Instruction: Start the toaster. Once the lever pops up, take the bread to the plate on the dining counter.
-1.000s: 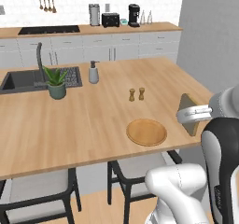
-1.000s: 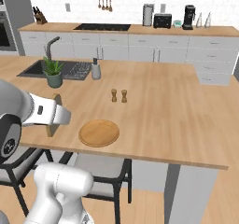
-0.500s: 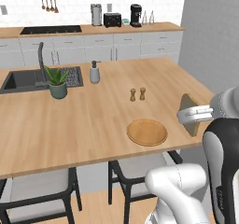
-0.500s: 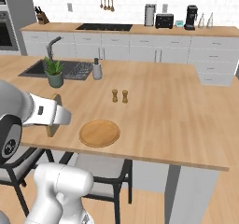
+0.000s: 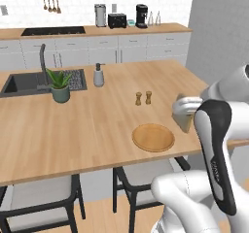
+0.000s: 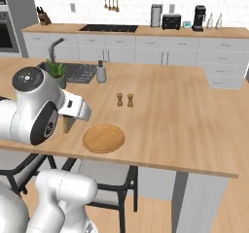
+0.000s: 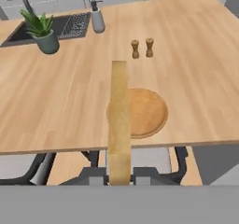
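A light-wood dining counter (image 5: 87,125) with a black sink (image 5: 22,84), a potted plant (image 5: 60,85) and dark stools stands before a white kitchen, where the toaster (image 5: 117,20) sits on the far worktop. The round wooden plate (image 7: 146,112) lies bare near the counter's front edge. The gripper (image 7: 119,174) holds the bread (image 7: 119,120) edge-on near it, not yet over it

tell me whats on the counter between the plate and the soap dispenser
Mostly bare wood. In the hand view nothing stands on the straight stretch from the plate to the soap dispenser; the two small shakers sit just to its right side.
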Robot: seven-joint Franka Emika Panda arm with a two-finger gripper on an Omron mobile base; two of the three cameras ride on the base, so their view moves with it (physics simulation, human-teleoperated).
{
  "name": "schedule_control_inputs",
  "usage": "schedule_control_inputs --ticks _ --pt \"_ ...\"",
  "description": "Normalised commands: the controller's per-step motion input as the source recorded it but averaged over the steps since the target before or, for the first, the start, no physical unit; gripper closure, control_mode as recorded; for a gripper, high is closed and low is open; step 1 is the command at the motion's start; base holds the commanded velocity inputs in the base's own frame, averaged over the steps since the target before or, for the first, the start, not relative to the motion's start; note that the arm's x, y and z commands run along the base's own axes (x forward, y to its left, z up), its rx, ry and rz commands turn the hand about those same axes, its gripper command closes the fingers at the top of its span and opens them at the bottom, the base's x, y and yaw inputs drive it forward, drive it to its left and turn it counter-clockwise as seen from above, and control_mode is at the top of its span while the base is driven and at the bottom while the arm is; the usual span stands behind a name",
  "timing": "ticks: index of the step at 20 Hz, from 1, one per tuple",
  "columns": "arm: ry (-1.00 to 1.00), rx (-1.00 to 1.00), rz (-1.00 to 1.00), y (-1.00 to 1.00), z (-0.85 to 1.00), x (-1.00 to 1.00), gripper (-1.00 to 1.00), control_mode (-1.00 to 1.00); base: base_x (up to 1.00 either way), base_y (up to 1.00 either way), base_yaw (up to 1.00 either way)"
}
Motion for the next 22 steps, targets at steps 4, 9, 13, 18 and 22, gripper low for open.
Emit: schedule_control_inputs --ticks 4,9,13,18,22 --pt "0.11 0.09 0.04 -0.11 -0.81 0.99 1.00 -1.00 0.00 0.00 0.00" --pt "0.16 0.00 0.00 0.07 -0.75 0.71 1.00 -1.00 0.00 0.00 0.00" --pt "0.06 0.00 0.02 0.11 -0.93 0.76 1.00 -1.00 0.00 0.00 0.00" --pt "0.03 0.05 0.05 0.01 -0.66 0.82 1.00 -1.00 0.00 0.00 0.00" --pt "0.02 0.08 0.07 0.00 -0.51 0.65 1.00 -1.00 0.00 0.00 0.00"
